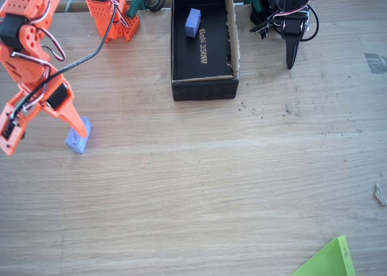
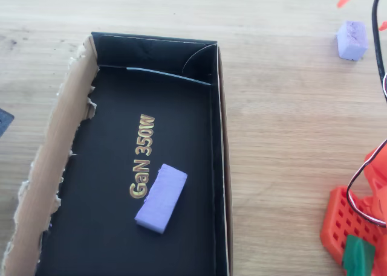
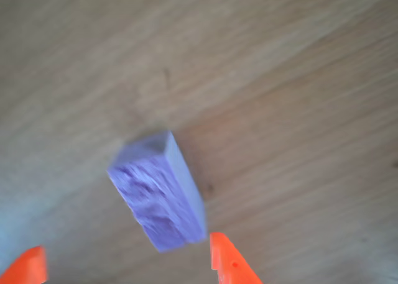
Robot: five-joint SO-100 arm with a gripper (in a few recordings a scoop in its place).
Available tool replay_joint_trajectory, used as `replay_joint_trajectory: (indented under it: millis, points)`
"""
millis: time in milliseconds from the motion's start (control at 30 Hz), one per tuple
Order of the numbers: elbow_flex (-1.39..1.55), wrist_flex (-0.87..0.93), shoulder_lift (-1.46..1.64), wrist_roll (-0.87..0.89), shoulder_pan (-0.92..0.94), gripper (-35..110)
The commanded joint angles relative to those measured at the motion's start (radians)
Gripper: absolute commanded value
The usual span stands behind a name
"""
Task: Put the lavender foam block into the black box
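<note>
A: We found the orange end effector [image 3: 127, 262] spread apart in the wrist view, its two fingertips [image 3: 227, 259] at the bottom edge with nothing clamped between them. In the fixed view the end effector [image 1: 75, 124] hung at the left of the table [image 1: 230, 185], one finger tip down at the lavender foam block [image 1: 79, 135].

B: We agreed. The lavender foam block [image 3: 158, 189] sat on the bare wood just above the gap between the fingertips in the wrist view, rough dimpled face toward us. Whether a tip touched it, we could not tell. The overhead view put the block [image 2: 352, 40] at the left, well apart from the black box [image 2: 216, 167].

A: We saw the black box [image 1: 204, 87] at the top centre of the fixed view, its torn brown edge on the right. A smoother blue-violet block [image 1: 193, 23] lay on its floor.

B: In the overhead view that blue-violet block [image 2: 161, 197] lay beside the gold lettering [image 2: 142, 157].
</note>
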Motion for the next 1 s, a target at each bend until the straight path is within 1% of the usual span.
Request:
replay_joint_trajectory:
  millis: [0,267,533,967]
  points:
    - [-0.028,0.038,0.037,0.087,0.005,38]
    - [-0.025,0.031,0.029,0.15,-0.005,37]
    - [-0.031,0.002,-0.012,0.14,-0.002,38]
    - [-0.032,-0.101,-0.109,0.097,0.008,38]
